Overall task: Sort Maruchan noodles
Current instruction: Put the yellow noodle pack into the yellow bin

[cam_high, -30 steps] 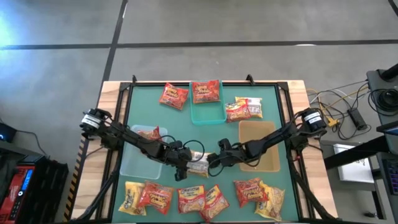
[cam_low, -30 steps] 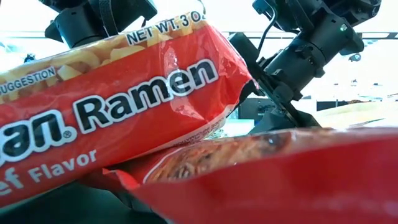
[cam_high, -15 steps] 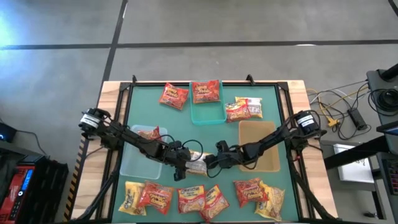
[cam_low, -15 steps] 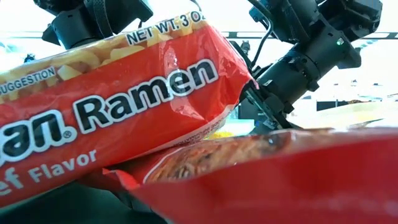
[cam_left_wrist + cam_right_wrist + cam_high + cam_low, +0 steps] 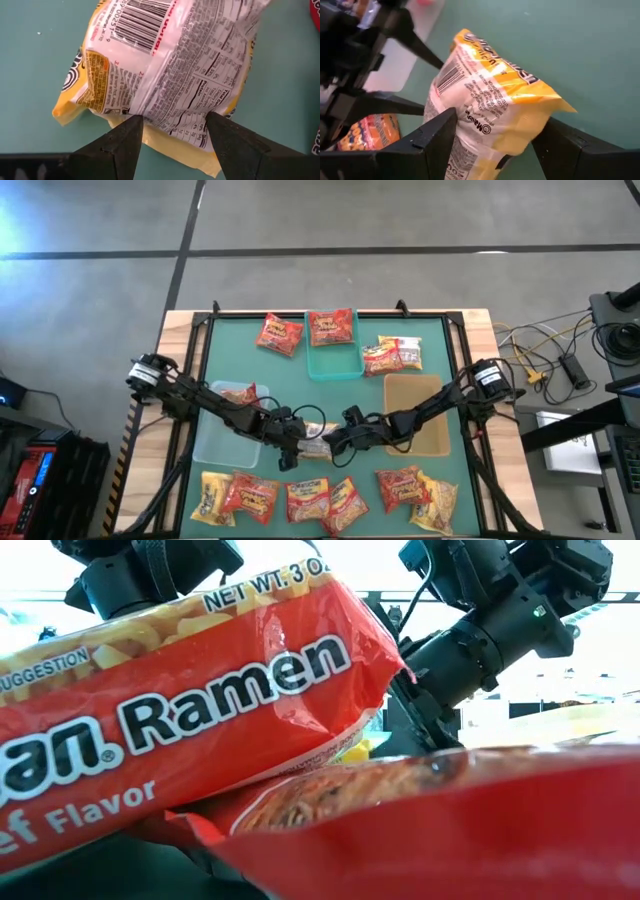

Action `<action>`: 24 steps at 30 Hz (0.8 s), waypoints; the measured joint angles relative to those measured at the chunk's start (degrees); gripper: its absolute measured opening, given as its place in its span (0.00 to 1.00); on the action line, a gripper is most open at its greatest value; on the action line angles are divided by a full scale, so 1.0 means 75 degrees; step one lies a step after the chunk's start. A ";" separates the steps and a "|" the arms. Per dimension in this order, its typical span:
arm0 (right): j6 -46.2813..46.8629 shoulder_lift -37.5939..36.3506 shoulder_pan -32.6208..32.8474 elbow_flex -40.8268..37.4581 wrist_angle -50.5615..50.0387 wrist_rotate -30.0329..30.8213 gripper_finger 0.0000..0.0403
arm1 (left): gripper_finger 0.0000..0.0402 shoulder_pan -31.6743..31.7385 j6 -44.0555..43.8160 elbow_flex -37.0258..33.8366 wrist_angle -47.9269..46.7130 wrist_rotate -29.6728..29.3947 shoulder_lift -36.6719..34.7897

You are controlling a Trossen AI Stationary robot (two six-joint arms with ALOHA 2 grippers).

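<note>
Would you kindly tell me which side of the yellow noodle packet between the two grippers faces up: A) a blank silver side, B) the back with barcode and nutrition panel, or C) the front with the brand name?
B: on the yellow packet the left wrist view shows the barcode and nutrition table facing up.

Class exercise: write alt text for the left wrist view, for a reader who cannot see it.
A yellow and white noodle packet lies back side up, barcode and nutrition panel showing, on the green table mat. The left gripper has its two dark fingers standing apart at the packet's near edge.
</note>
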 joint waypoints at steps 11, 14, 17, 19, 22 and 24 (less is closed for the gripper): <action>-0.1128 0.0026 0.0000 0.0017 0.0565 -0.0062 0.58 | 0.52 0.0000 0.0035 -0.0006 0.0271 -0.0038 0.0044; -0.1031 0.0097 0.0002 0.0021 0.0550 -0.0040 0.57 | 0.52 0.0003 0.0024 -0.0006 0.0285 -0.0038 0.0042; -0.0829 0.0202 0.0000 0.0035 0.0567 -0.0023 0.54 | 0.52 0.0000 0.0010 -0.0006 0.0304 -0.0091 0.0041; -0.0787 0.0271 0.0003 0.0101 0.0593 -0.0004 0.51 | 0.52 0.0003 -0.0056 -0.0009 0.0330 -0.0098 0.0019; -0.0812 0.0271 0.0001 0.0140 0.0626 -0.0054 0.44 | 0.52 0.0003 -0.0117 0.0029 0.0335 -0.0099 -0.0012; -0.0811 0.0239 0.0004 0.0143 0.0630 -0.0095 0.40 | 0.52 0.0003 -0.0119 0.0083 0.0295 -0.0099 -0.0056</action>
